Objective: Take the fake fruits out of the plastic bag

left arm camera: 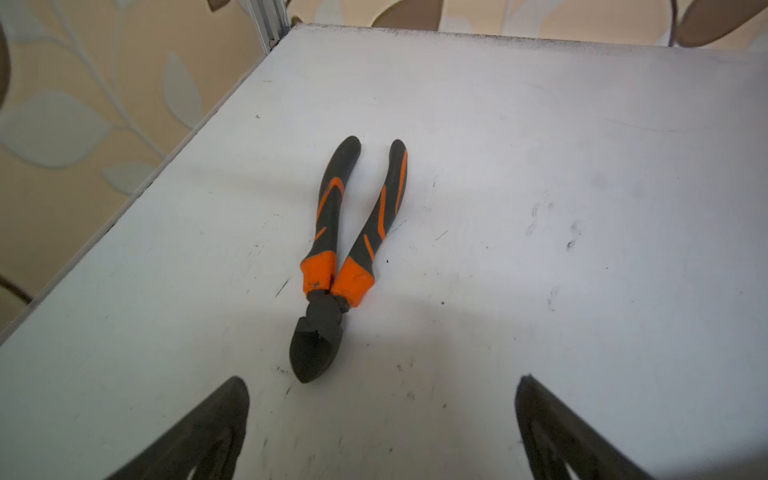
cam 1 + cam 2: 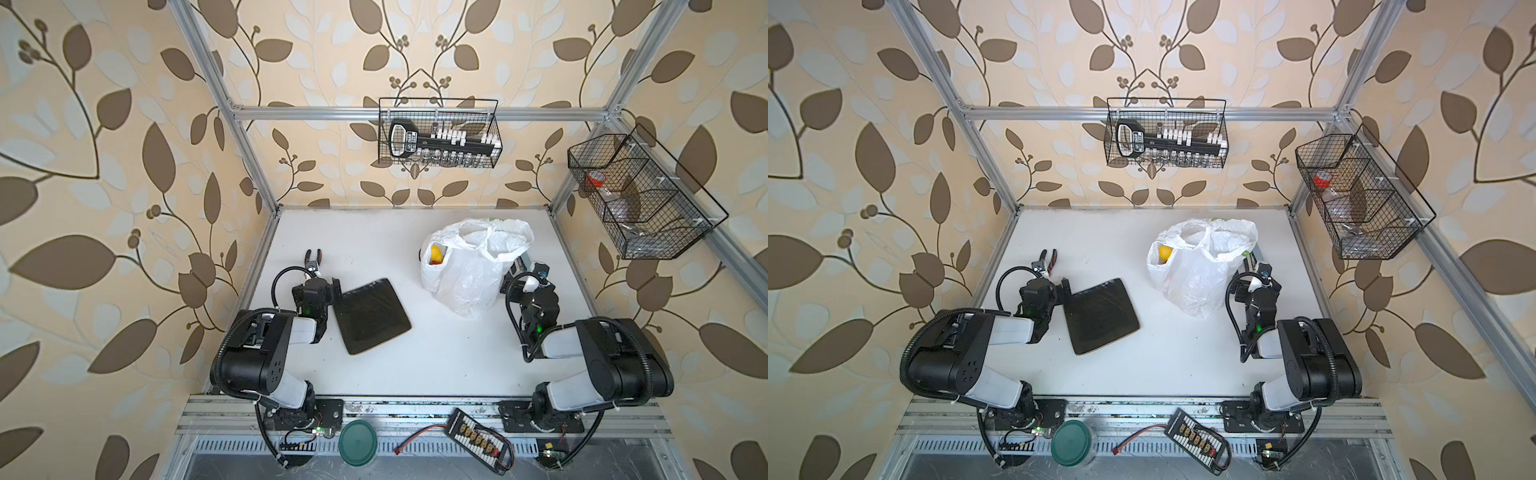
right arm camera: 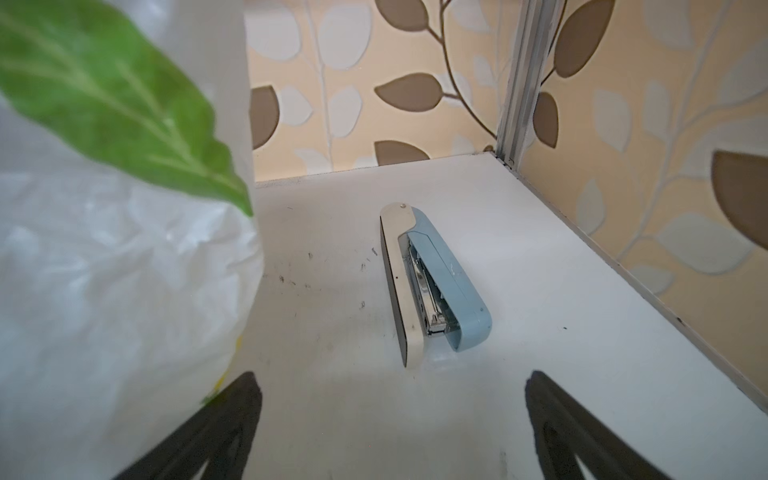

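The plastic bag [image 2: 469, 270] [image 2: 1200, 270] stands crumpled on the right half of the white table, its mouth facing left. A yellow fake fruit [image 2: 435, 252] [image 2: 1165, 252] shows inside the mouth, with a bit of red under it; the other fruits are hidden. In the right wrist view the bag [image 3: 104, 291], printed with a green leaf, fills one side. My right gripper [image 3: 392, 378] is open and empty, just right of the bag, with one fingertip [image 3: 245, 395] close to the plastic. My left gripper [image 1: 382, 386] is open and empty at the far left, away from the bag.
Orange-and-black pliers [image 1: 345, 249] [image 2: 313, 258] lie just ahead of the left gripper. A blue-and-white stapler [image 3: 428, 282] lies ahead of the right gripper. A black tray [image 2: 370, 316] lies left of centre. Wire baskets [image 2: 440, 133] [image 2: 640, 195] hang on the frame. A green lid [image 2: 357, 442] rests on the front rail.
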